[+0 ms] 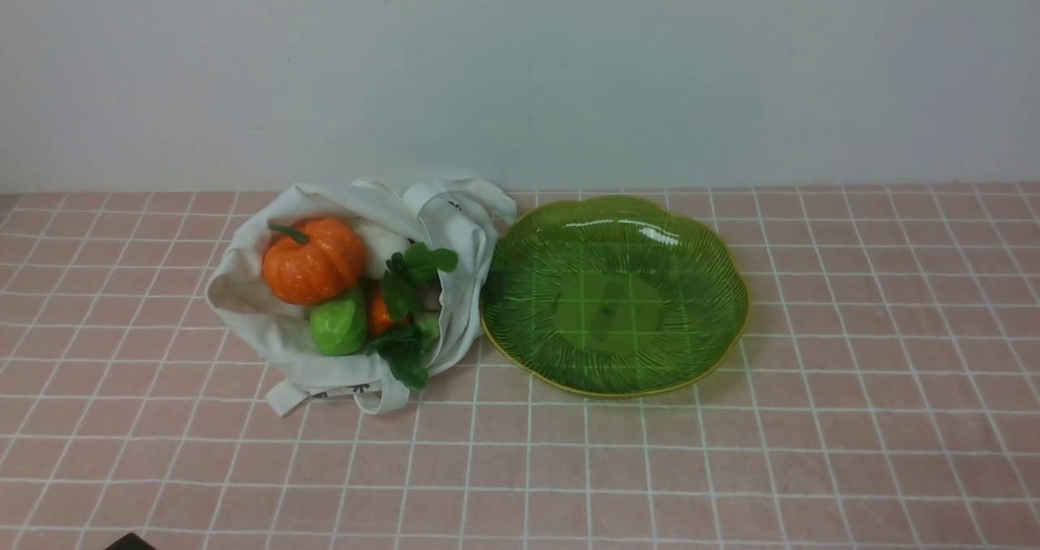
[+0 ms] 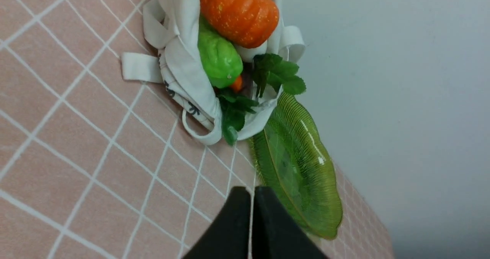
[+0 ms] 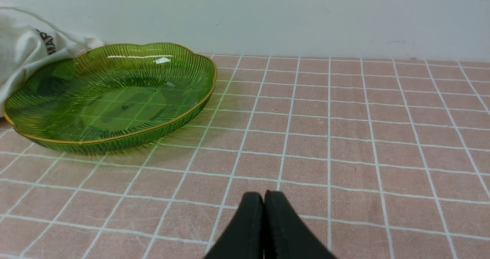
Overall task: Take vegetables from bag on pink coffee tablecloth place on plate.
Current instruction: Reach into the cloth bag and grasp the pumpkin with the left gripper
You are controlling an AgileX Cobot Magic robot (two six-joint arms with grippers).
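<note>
At ten o'clock in the front view, the floppy off-white cloth bag (image 1: 284,340) holds a ribbed orange pumpkin (image 1: 315,259) and a bumpy green vegetable (image 1: 339,322); dark leafy sprigs (image 1: 404,355) partly hide a smaller orange piece (image 1: 383,313). The scalloped translucent green plate (image 1: 615,371) lies toward one o'clock. Both the blurred black left gripper (image 2: 250,192) and black right gripper (image 3: 264,197), cut off, are pressed together.

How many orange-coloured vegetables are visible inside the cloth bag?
2: the pumpkin on the left side, and a smaller orange piece between the green piece and the leaves. More may be hidden.
</note>
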